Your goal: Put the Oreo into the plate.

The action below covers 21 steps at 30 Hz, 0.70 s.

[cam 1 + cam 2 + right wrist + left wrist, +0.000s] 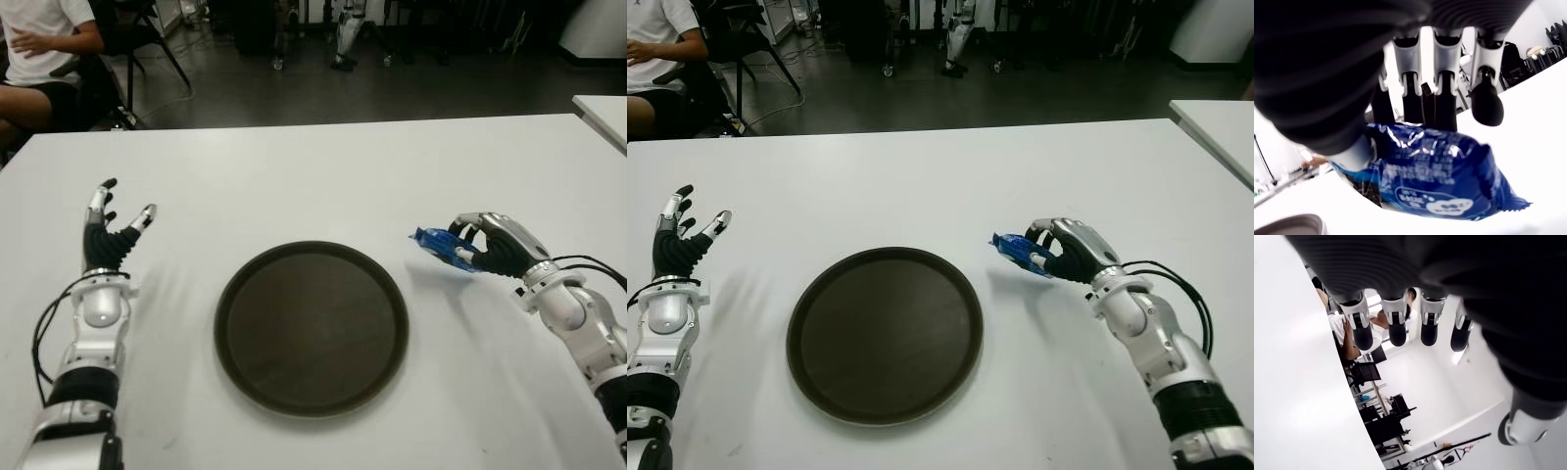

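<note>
Currently the right hand (495, 245) fingers (1444, 105) clamp the crinkly blue Oreo packet (443, 246) right of the round dark plate (312, 328); the slick wrapper may slip. Left hand (110, 235), left of plate, is spread and empty.

The Oreo packet (1435, 171) is partly covered by the right hand (490, 245): its fingers (1444, 93) and thumb hide the packet's rear end, and its print is too blurred to read. The plate (1290, 226) is cut off at 7 o'clock in the right wrist view. A seated person (39, 49) at 11 o'clock of the tabletop (323, 176) is cropped by the edge.
</note>
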Tool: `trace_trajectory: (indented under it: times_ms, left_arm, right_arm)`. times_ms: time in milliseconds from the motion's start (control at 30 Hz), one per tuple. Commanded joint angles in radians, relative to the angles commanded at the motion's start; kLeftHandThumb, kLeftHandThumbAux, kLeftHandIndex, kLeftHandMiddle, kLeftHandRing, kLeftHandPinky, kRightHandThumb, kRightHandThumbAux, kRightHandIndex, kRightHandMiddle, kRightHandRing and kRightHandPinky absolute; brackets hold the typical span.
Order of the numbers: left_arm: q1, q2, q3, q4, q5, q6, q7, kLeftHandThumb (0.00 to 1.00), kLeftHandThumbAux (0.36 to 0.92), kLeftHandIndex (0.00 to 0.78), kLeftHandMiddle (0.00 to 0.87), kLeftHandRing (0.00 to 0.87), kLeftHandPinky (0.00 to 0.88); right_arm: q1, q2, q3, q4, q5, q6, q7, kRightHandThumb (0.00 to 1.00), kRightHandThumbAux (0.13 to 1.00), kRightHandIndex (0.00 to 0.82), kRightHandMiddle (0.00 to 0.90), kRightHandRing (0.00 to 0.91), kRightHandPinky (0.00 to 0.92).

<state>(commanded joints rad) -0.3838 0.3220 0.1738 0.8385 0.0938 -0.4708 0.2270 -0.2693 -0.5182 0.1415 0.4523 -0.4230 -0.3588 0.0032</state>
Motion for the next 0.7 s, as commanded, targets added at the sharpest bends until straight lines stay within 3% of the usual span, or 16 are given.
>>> trace_trajectory:
  times_ms: [233,433,700]
  left_arm:
    - [-0.001,-0.002,-0.002,0.005,0.005,-0.012,0.007,0.0,0.654,0.0,0.0,0.009,0.027]
    - [-0.004,-0.004,-0.001,0.011,0.004,-0.017,0.009,0.0,0.65,0.0,0.0,0.008,0.026]
    - [-0.01,-0.005,-0.005,0.021,0.011,-0.027,0.015,0.0,0.66,0.0,0.0,0.006,0.021]
  right_arm:
    - [-0.019,0.045,-0.012,0.038,0.026,-0.037,-0.042,0.681,0.739,0.43,0.76,0.776,0.75]
    - [-0.057,0.089,-0.022,0.108,0.045,-0.128,-0.102,0.682,0.738,0.431,0.768,0.784,0.773]
    - [-0.101,0.106,-0.02,0.187,0.052,-0.212,-0.129,0.679,0.738,0.429,0.756,0.781,0.781]
